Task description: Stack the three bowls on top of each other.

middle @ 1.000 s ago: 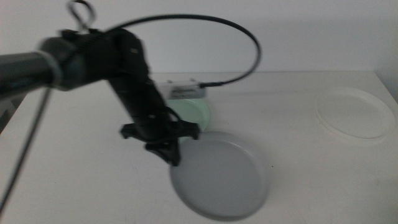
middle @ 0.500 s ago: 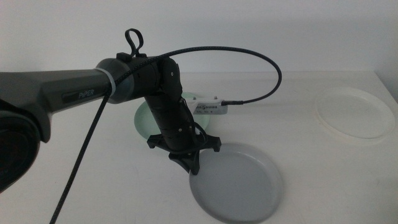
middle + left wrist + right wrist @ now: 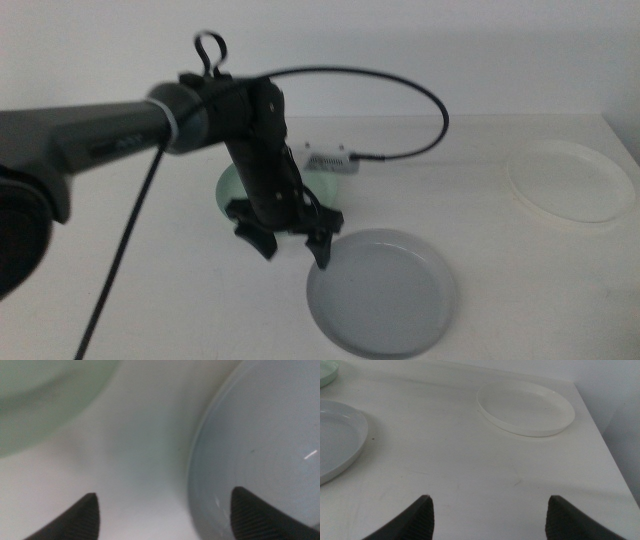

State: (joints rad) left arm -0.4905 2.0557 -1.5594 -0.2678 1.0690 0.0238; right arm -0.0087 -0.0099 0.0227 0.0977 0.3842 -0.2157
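The white surface (image 3: 520, 290) carries all three dishes, and the left arm (image 3: 90, 150) reaches in over it from the left side of the middle view, a black cable (image 3: 400, 95) looping from its wrist to a small pale camera mounted there. The grey bowl (image 3: 382, 290) lies nearest the front, a little right of centre, flat and upright with nothing in it. The white bowl (image 3: 568, 185) sits well apart from it, far to the right near the edge of the surface, also flat with nothing in it. The mint green bowl (image 3: 232, 190) lies behind and to the left of the grey one, mostly hidden by the arm in the middle view; the two rims are close but a strip of bare surface shows between them in the left wrist view. The left end effector (image 3: 295, 242) hangs low over that strip, its jaws spread wide apart and holding nothing, one jaw tip over the grey bowl's back-left rim and the other toward the mint green bowl (image 3: 45, 400). In its own view the grey bowl (image 3: 260, 445) fills one side. The right end effector (image 3: 487, 515) waits out of the middle view, its jaws also spread apart and holding nothing, looking across bare surface at the white bowl (image 3: 526, 407) with the grey bowl's (image 3: 337, 440) edge to one side.
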